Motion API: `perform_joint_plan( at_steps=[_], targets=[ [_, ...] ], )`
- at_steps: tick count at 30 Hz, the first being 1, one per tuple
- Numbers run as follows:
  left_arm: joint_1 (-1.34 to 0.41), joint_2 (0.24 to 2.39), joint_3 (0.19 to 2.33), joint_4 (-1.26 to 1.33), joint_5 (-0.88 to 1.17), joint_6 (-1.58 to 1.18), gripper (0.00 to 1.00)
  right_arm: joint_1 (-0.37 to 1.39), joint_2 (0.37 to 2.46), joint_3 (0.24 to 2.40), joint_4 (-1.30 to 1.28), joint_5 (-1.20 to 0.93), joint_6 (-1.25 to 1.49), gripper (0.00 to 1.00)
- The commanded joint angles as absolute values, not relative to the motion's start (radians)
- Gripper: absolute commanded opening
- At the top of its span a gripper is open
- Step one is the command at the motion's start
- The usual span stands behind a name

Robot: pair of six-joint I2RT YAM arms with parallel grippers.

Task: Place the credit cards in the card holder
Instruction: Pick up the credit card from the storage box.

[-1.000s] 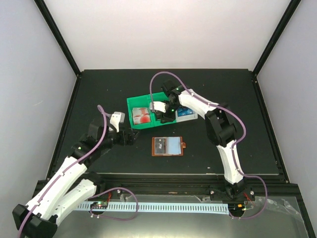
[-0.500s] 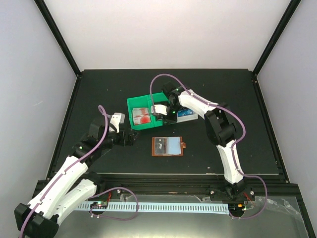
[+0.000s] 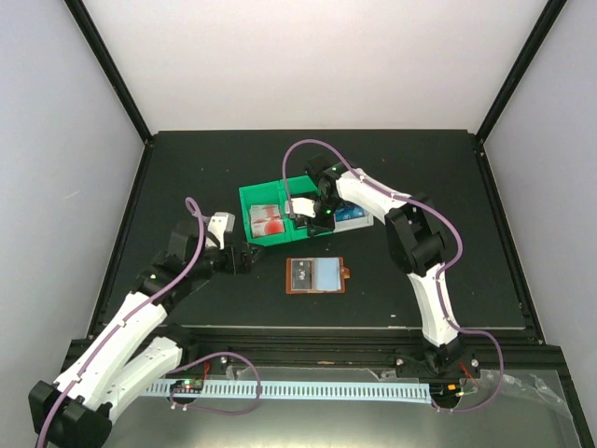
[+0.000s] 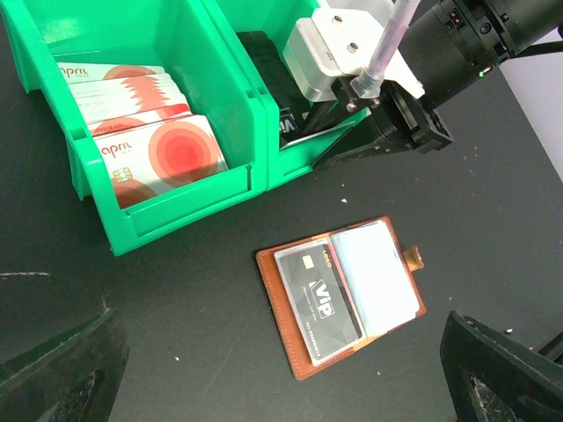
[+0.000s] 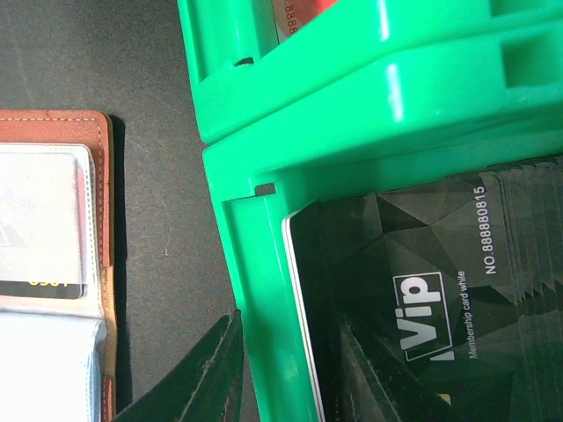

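The card holder (image 3: 315, 275) lies open on the black table, with a black VIP card in its left clear pocket (image 4: 321, 294); its edge shows in the right wrist view (image 5: 53, 255). Red-and-white credit cards (image 4: 141, 114) fill the left compartment of a green bin (image 3: 244, 201). Black VIP cards (image 5: 422, 299) stand in its right compartment. My right gripper (image 5: 295, 378) is open at that compartment: one finger is outside the bin's front wall (image 5: 264, 290), the other is inside over the front black card. My left gripper (image 4: 281, 387) is open and empty, just left of the card holder.
A white bin with blue cards (image 3: 353, 217) stands right of the green bin, behind the right arm. Raised black rails (image 3: 140, 187) border the table.
My right gripper has shifted slightly toward the front wall of the green bin's right compartment. The left arm has barely moved.
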State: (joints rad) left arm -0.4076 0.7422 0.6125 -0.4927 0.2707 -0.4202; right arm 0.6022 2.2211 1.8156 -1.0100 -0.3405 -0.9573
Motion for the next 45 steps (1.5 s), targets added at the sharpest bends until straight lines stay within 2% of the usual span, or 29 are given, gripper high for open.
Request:
perform_joint_plan(
  at_steps=[1,9,28,36,39,45],
  targets=[
    [-0.395,0.747,0.611,-0.472,0.289,-0.405,0.99,0.601,2.202,1.830,-1.058,-0.359,-0.970,0.31],
    [-0.390,0.749,0.609,-0.472,0.294,-0.406,0.99,0.601,2.186,1.833,-1.062,-0.373,-0.968,0.26],
    [-0.384,0.755,0.604,-0.469,0.302,-0.406,0.99,0.595,2.142,1.822,-1.073,-0.406,-0.979,0.25],
    [-0.382,0.760,0.603,-0.469,0.304,-0.406,0.99,0.594,2.139,1.812,-1.068,-0.405,-0.976,0.23],
    [-0.382,0.764,0.603,-0.466,0.308,-0.405,0.99,0.594,2.137,1.806,-1.058,-0.399,-0.971,0.18],
    [-0.380,0.765,0.603,-0.468,0.311,-0.405,0.99,0.593,2.121,1.790,-1.033,-0.394,-0.958,0.18]
  ],
)
